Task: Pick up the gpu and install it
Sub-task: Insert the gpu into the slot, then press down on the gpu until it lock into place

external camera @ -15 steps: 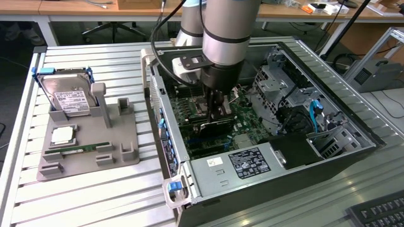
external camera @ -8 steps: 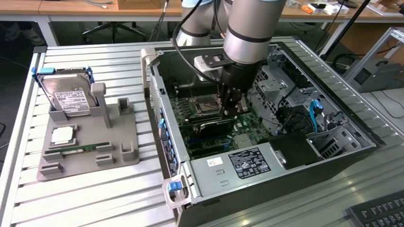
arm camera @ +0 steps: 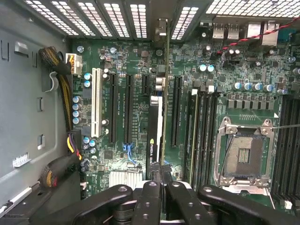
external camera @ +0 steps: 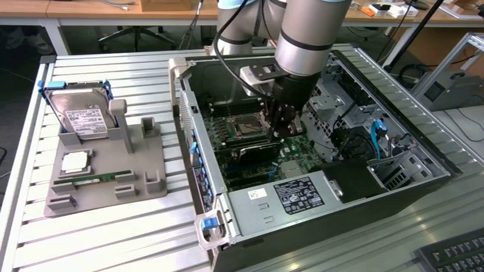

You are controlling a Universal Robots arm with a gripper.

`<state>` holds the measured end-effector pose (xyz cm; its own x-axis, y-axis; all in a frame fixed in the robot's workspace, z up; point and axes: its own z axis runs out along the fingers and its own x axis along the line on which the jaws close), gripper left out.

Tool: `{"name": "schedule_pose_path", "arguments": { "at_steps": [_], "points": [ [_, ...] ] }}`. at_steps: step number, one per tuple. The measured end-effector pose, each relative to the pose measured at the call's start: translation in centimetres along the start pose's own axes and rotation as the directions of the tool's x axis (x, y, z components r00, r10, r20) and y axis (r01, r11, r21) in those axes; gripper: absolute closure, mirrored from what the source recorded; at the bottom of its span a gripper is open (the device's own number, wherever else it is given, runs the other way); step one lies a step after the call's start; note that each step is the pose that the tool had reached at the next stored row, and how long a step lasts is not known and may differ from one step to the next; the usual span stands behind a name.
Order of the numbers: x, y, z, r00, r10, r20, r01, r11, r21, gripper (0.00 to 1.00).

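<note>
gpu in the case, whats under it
The gpu stands on edge over the green motherboard, held in the shut claw. Expansion slots flank it; the slot directly beneath is covered by the card.

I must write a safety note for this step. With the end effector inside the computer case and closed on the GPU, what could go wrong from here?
1. The end effector holds the GPU edge-on, standing among several parallel slots; it may be misaligned.
2. The open CPU socket lies close beside the card; a sideways slip could possibly hit it.
3. Loose cables hang near the case wall and might snag.
</note>
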<state>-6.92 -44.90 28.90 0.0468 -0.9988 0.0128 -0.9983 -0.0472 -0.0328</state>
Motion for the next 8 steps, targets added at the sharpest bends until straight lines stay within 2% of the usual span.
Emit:
{"name": "schedule_pose_path", "arguments": {
  "at_steps": [6, 8],
  "points": [
    [0.00, 0.03, 0.00, 1.0000, 0.000, 0.0000, 0.000, 1.0000, 0.0000, 0.89],
    [-0.02, 0.45, 0.01, 1.0000, 0.000, 0.0000, 0.000, 1.0000, 0.0000, 0.89]
  ]
}}
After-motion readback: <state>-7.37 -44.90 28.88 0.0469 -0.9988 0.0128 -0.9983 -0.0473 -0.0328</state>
